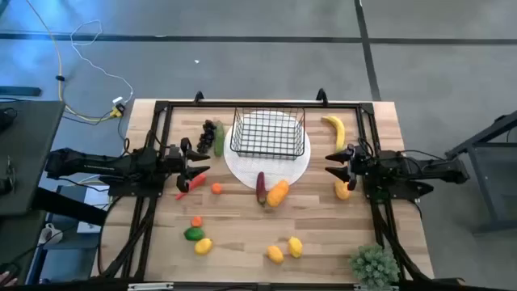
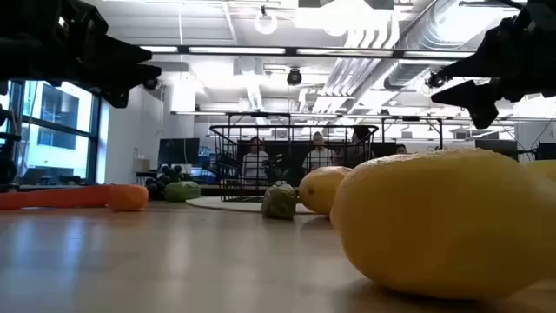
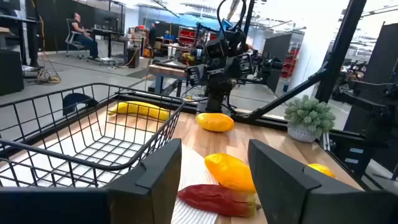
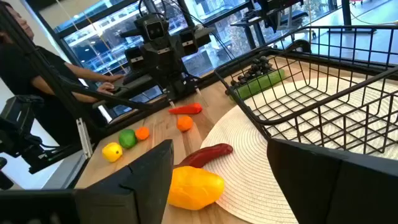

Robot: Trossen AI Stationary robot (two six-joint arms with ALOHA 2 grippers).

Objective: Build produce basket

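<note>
The black wire basket [image 1: 268, 133] stands open-topped on a white round disc [image 1: 271, 168] at the far middle of the table. Produce lies scattered on the wood: a banana [image 1: 335, 129], dark grapes [image 1: 209, 132] beside a green piece [image 1: 219, 141], a red pepper [image 1: 191, 185], a dark red piece [image 1: 260, 187], and an orange-yellow piece [image 1: 278, 193]. Lemons [image 1: 285, 250] lie near the front edge. My left gripper [image 1: 198, 166] hovers open left of the disc. My right gripper [image 1: 335, 162] hovers open right of it, with a yellow piece [image 1: 342, 191] beside it.
A bushy green plant [image 1: 373, 264] stands at the near right corner. A small orange ball [image 1: 216, 187] lies by the red pepper; orange, green and yellow pieces [image 1: 196, 234] sit near the front left. A black frame [image 1: 161, 109] edges the table. People sit in the room behind.
</note>
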